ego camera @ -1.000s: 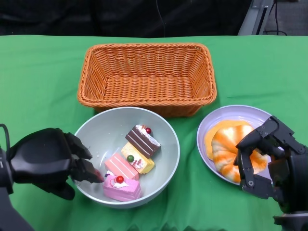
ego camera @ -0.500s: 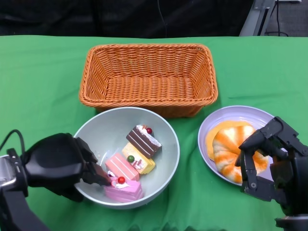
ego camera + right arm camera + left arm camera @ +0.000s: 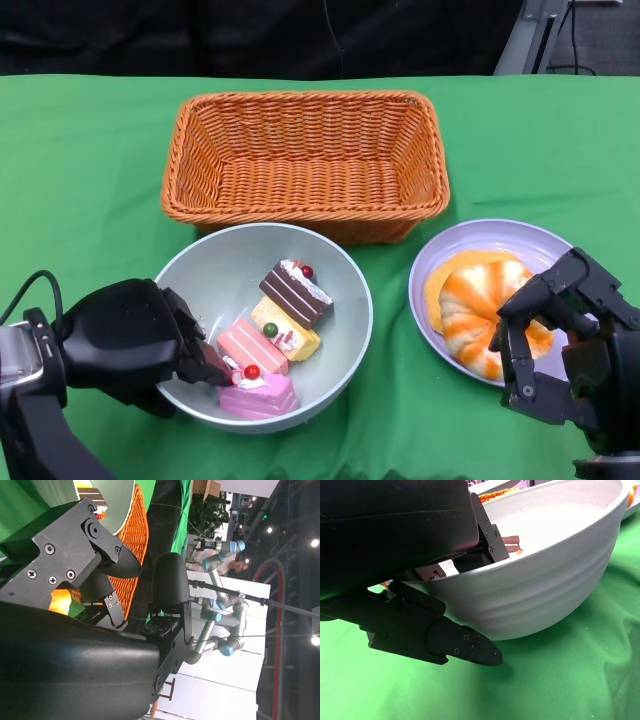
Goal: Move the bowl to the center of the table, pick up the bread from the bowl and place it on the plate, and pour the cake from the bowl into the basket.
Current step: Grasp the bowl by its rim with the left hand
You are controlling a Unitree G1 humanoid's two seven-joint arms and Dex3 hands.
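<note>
- Left hand point(image 3: 135, 345) straddles the near-left rim of the bowl point(image 3: 205, 275): in the left wrist view some fingers point(image 3: 485, 547) reach over the rim inside, while another finger point(image 3: 465, 647) lies under the bowl's outer wall point(image 3: 545, 590).
- Just past those inner fingertips, inside the bowl, lie the cake pieces: a pink slice with a red ball on top point(image 3: 255, 390), a pink striped slice, a yellow slice point(image 3: 272, 342) with a green ball and a brown striped slice point(image 3: 297, 290).
- Right hand point(image 3: 560, 345) hovers with its fingers curled but apart, holding nothing, over the near-right edge of the plate point(image 3: 500, 235).
- Orange-and-white bread point(image 3: 475, 310) lies on the plate, directly under and just left of the right hand's fingertips; whether they touch it cannot be told.
- Beyond both hands stands the wicker basket point(image 3: 305, 160), its near wall close to the bowl's far rim.
- Everything rests on the green table point(image 3: 80, 170).
</note>
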